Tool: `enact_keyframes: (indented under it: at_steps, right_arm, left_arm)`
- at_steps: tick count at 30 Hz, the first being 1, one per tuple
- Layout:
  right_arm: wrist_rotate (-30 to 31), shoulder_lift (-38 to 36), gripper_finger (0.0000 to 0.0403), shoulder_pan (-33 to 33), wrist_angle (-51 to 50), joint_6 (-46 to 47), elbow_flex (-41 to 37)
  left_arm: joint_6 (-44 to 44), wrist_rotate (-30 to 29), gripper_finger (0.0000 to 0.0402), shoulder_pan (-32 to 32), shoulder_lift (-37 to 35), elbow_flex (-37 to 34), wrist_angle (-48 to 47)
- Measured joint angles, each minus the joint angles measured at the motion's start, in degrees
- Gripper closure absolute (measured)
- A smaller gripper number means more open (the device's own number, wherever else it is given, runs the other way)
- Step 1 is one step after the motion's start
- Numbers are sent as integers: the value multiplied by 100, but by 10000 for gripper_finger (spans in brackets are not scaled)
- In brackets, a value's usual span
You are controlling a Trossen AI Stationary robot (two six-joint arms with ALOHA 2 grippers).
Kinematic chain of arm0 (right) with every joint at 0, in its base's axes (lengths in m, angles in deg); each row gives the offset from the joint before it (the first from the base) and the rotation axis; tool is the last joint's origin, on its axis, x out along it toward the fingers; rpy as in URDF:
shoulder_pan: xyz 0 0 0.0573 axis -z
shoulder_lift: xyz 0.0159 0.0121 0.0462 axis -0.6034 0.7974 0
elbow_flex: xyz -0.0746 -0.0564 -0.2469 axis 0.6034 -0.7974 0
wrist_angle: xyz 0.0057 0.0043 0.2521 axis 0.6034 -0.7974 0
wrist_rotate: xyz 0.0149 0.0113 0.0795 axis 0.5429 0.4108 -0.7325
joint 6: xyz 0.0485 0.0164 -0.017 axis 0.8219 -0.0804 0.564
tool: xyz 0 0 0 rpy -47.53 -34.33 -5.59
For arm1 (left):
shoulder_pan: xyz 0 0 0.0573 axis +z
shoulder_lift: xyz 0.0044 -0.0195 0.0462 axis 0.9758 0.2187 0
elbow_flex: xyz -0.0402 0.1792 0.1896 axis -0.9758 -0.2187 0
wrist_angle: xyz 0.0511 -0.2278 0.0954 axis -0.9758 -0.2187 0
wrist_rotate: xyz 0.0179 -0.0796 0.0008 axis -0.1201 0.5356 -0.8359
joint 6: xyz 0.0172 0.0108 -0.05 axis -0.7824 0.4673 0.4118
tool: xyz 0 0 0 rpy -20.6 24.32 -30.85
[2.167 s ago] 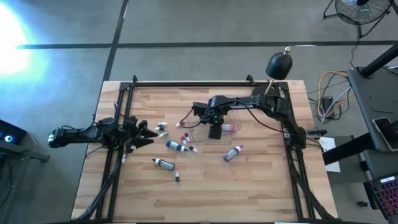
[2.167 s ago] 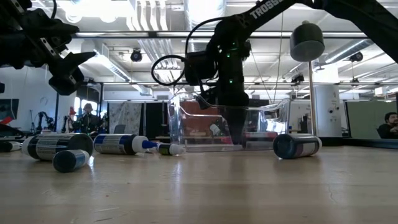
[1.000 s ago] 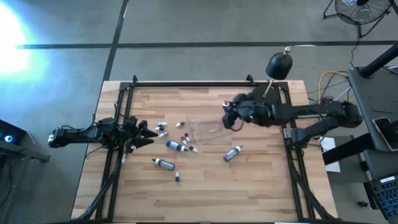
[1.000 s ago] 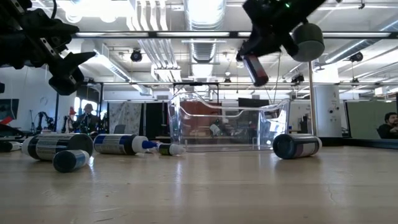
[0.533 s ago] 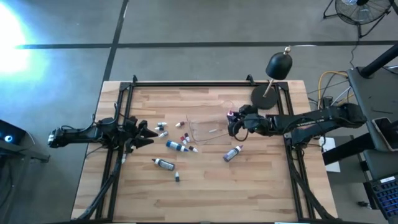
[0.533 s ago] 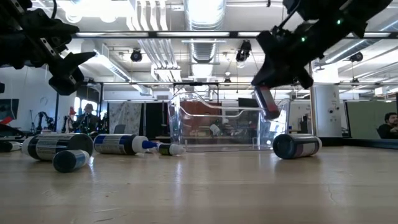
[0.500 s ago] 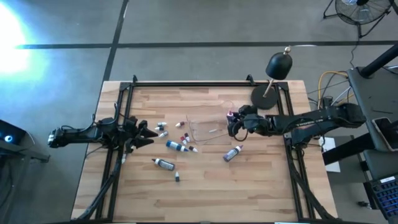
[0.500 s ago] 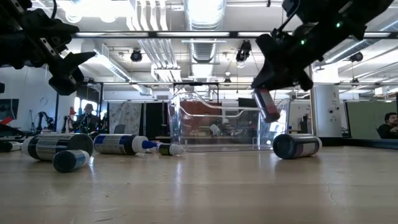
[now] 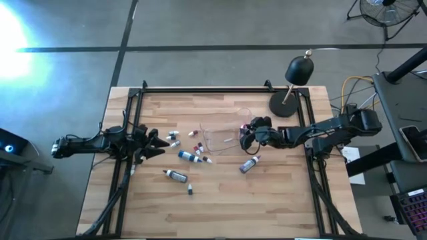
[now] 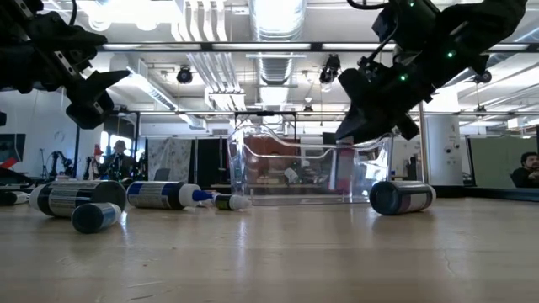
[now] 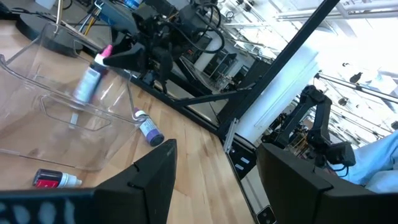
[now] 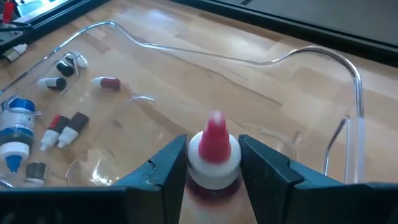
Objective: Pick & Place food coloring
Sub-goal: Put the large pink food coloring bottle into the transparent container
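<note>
Gripping a pink-capped food coloring bottle (image 12: pixel 214 158) between its two dark fingers, the right gripper (image 9: pixel 248 133) hangs at the clear plastic tray's (image 9: pixel 208 143) lamp-side edge, the nozzle pointing up and the base down into the tray; judging by that pose, the bottle is being stood upright there rather than lifted out. In the left wrist view the same bottle (image 11: pixel 89 81) shows a greyish-lilac body slanting over the tray's wall. Transparent and thin-walled, with rounded corners and a wavy rim, the tray looks rigid and slick, so a released bottle would probably slide or roll inside it. On the wooden tabletop (image 9: pixel 267 193) another bottle with a bluish body (image 9: pixel 249 163) lies on its side just beside the tray, on its near side under the right arm. More small bottles (image 9: pixel 189 157) lie scattered on the tray's far side from the lamp; all are small cylinders with tapering caps in red, white or dark tones, smooth plastic that rolls easily. Beyond that scatter, well away from the tray, the left gripper (image 9: pixel 158 143) waits with its fingers spread and empty. Behind the tray stands the black dome-headed lamp (image 9: pixel 298 71) on its round base.
</note>
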Motion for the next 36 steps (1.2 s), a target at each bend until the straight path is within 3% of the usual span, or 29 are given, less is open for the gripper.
enact_keyframes:
  at_steps: [17,29,36]
  right_arm:
    - [-472,-146,302,15,-105,-224,43]
    - [-476,-148,288,17,-444,-465,323]
    - [-1581,-124,300,258,-1681,13,862]
  left_arm:
    - [-1,0,205,2,-2,0,-1]
    - [-2,-2,205,2,0,0,0]
    - [-2,0,205,1,-2,0,-1]
